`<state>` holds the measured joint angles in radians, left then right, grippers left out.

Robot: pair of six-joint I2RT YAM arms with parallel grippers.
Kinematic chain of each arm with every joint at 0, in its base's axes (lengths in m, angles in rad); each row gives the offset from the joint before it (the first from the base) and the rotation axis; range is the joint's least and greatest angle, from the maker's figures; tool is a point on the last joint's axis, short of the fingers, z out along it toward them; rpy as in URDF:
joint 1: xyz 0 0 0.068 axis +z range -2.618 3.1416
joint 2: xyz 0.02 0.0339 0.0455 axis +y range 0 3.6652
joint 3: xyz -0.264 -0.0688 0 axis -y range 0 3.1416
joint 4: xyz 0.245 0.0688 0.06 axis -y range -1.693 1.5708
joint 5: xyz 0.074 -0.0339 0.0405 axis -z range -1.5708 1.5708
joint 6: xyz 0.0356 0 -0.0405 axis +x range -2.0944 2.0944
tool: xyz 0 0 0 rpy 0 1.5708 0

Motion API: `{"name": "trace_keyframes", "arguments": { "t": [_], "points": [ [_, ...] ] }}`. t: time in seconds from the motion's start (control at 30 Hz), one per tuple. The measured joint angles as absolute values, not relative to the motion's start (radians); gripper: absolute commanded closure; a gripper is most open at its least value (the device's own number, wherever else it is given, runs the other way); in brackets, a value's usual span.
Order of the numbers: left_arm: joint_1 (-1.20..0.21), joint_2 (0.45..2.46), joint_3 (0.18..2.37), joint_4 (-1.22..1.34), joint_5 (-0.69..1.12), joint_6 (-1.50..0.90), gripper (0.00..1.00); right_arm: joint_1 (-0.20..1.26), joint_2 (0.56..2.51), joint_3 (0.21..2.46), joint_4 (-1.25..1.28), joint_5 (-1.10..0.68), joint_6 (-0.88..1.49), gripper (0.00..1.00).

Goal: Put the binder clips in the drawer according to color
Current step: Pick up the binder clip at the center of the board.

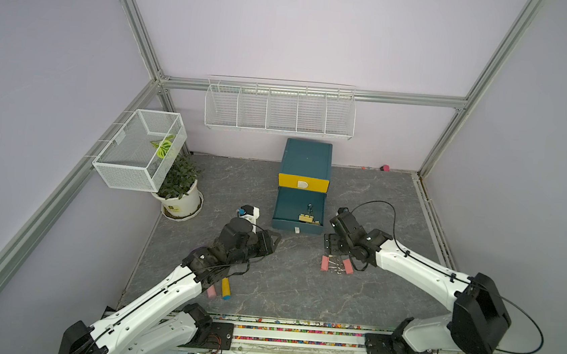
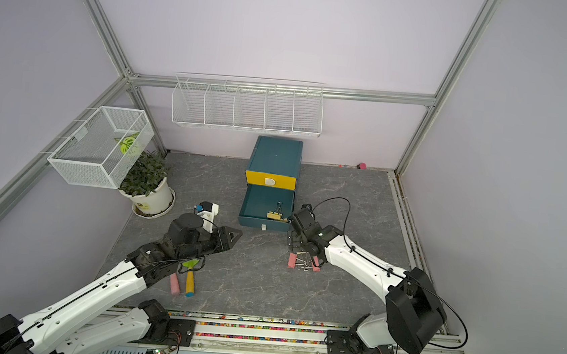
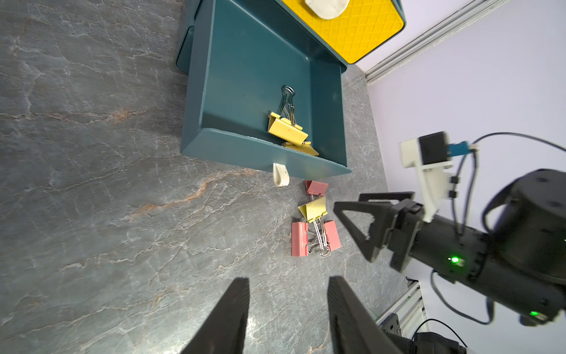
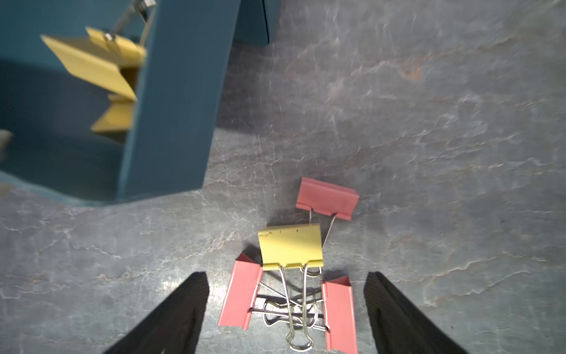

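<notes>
Binder clips [image 1: 324, 262] in a top view: loose pile on the table [image 1: 300, 291] just beside the open drawer [image 1: 297, 225], which holds stored yellow clips [image 1: 307, 218]. Left wrist view: my left gripper [image 3: 288, 306] is spread, empty, clear of the pile. Right wrist view: right gripper [image 4: 286, 306] gapes astride the pile; loose yellow clip [image 4: 291, 246] has handles tangled with pink clips [image 4: 240, 291], so I judge closing could drag pink into that drawer.

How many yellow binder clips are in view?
3. In the open teal drawer, an upper clip overlaps a lower clip; the third clip sits on the table among pink clips. Others may be hidden.
</notes>
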<state>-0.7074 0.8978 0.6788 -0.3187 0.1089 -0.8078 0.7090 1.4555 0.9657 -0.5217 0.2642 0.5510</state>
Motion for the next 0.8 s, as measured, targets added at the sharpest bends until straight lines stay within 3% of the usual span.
{"name": "trace_keyframes", "arguments": {
  "t": [0.4,0.8],
  "points": [
    [-0.708,0.900,0.690,-0.326,0.105,-0.808,0.53,0.707,1.599,0.965,-0.507,0.258,0.548,0.17],
    [-0.708,0.903,0.690,-0.326,0.105,-0.808,0.53,0.691,1.675,0.965,-0.465,0.258,0.548,0.29]
  ]
}}
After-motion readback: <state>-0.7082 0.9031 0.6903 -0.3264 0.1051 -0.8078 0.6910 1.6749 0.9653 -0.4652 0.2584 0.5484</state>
